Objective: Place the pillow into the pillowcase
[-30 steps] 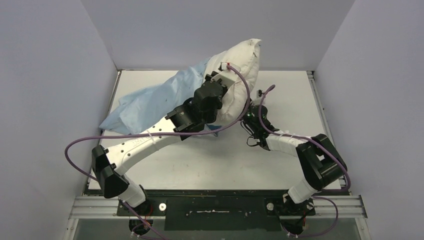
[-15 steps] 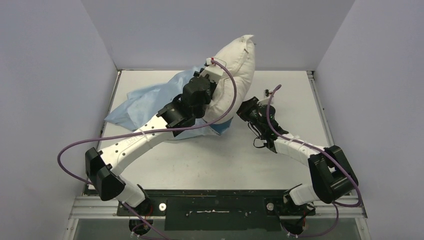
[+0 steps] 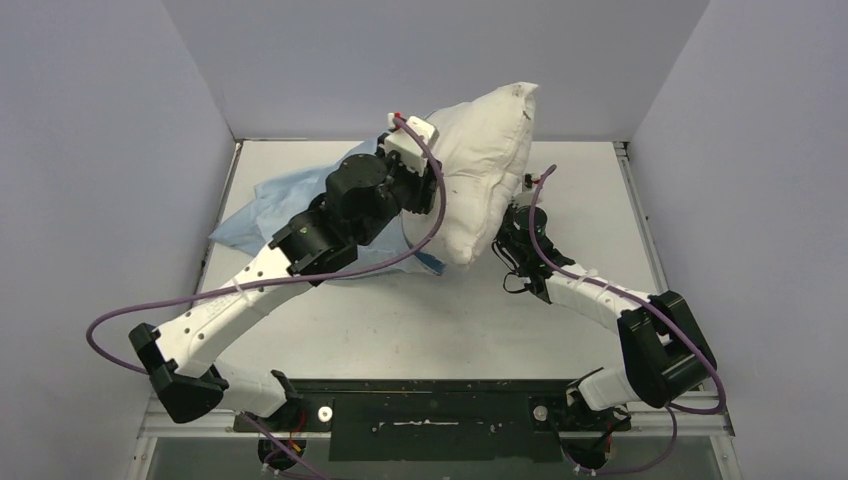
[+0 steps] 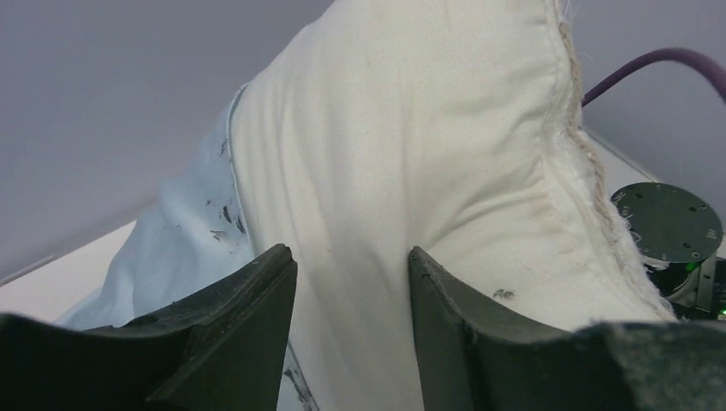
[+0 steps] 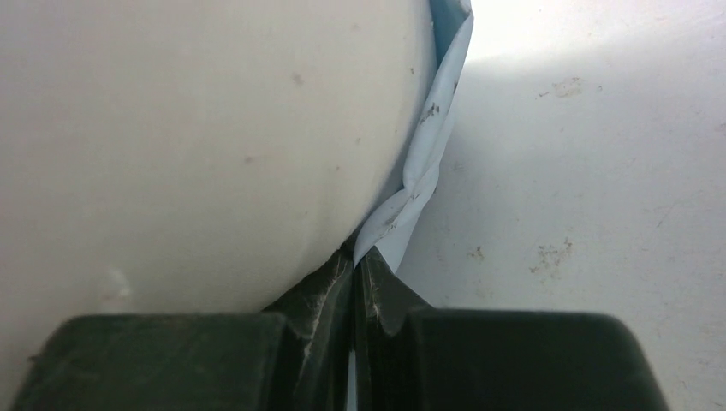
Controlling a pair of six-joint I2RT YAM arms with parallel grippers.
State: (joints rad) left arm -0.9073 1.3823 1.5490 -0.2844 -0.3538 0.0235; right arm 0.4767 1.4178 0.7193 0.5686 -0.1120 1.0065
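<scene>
The pillow (image 3: pixel 485 165) stands on end toward the far middle of the table (image 3: pixel 420 320), tilted, with its top corner raised against the back wall. Nearly all of its white cover is bare. The pillowcase (image 3: pixel 265 205) lies crumpled to its left and runs under my left arm toward the pillow's lower end, where a blue edge shows at the foot. In the left wrist view my left fingers (image 4: pixel 240 334) sit on either side of a fold of the pillow and are partly open, with the blue cloth lying along the pillow's left flank. In the right wrist view my right fingers (image 5: pixel 321 300) are pressed together on a thin strip of the pillowcase hem, right against the pillow's rounded side. I judge the task to be at an early stage. The mouth of the case is held at the pillow's bottom end, and at most a small part of the pillow is inside. I cannot tell how much, because my arm hides that end. The case is not yet drawn up over the rest of the pillow.
</scene>
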